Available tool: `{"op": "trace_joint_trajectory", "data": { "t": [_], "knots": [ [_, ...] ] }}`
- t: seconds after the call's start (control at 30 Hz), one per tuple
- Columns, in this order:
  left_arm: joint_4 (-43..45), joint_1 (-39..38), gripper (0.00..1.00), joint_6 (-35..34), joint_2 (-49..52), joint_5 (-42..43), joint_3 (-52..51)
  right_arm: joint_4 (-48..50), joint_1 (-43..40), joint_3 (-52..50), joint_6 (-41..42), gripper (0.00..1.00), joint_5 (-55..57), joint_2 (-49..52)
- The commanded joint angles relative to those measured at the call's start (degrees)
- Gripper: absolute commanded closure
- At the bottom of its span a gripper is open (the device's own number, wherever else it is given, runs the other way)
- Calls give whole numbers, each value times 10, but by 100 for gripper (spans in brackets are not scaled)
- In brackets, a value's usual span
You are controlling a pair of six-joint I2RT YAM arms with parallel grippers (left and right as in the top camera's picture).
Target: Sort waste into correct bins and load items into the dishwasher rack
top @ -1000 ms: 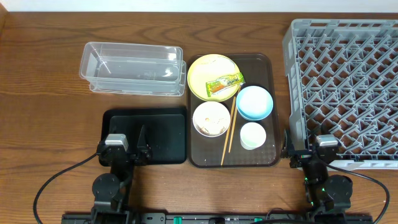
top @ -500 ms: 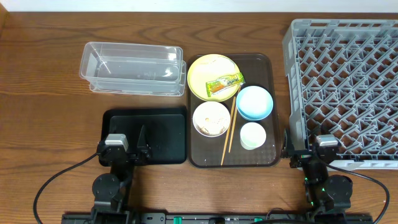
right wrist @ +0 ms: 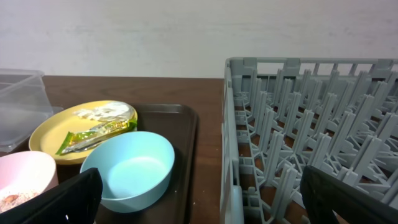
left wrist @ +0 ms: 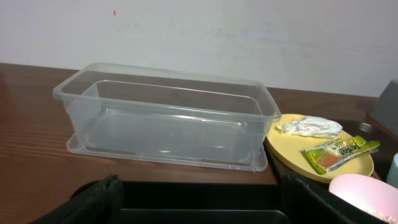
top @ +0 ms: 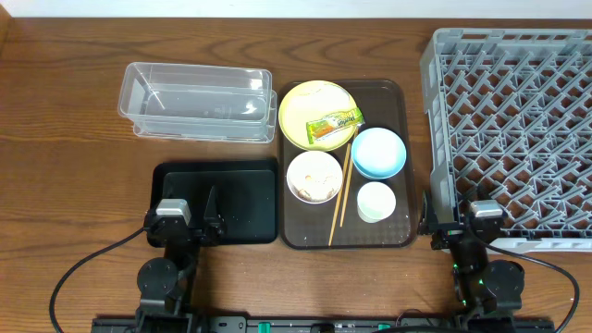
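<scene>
The green-and-orange wrapper [top: 333, 123] and white scrap [left wrist: 310, 126] lie on the yellow plate [top: 305, 102]. The white bowl [top: 314, 176] holds the food leftovers. The blue bowl [top: 377, 153], pale cup [top: 376, 202] and chopsticks [top: 343, 194] sit beside it. The clear tub [top: 199, 102] is at the back left, with the black tray [top: 240, 199] in front of it. The grey rack [top: 513, 120] fills the right. My left gripper [top: 190, 222] is open and empty over the black tray's near edge. My right gripper [top: 460, 227] is open and empty at the rack's near left corner.
The dishes all stand on a brown opaque serving tray [top: 404, 139] in the middle. Bare wooden table lies left of the tub and the black tray. A pale wall rises behind the table in both wrist views.
</scene>
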Motion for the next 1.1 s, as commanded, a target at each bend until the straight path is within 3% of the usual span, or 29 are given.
{"op": "trace_joint_trajectory", "data": {
  "t": [0.0, 0.17, 0.43, 0.63, 0.9, 1.07],
  "knots": [
    [-20, 3, 16, -3, -3, -7, -7, -2, 4, 1, 30, 1, 6, 0],
    [-68, 3, 17, -3, 2, -12, 19, -14, 4, 20, 68, 1, 5, 0],
    [-167, 3, 17, -3, 80, -11, 118, -141, 4, 129, 62, 1, 38, 24],
    [-191, 3, 17, -3, 219, -3, 204, -210, 4, 209, 50, 1, 38, 108],
    [-320, 3, 16, -3, 456, 100, 379, -330, 4, 357, 19, 1, 73, 280],
    [-394, 3, 16, -3, 576, 110, 489, -389, 4, 434, 19, 1, 92, 384]
  ]
}}
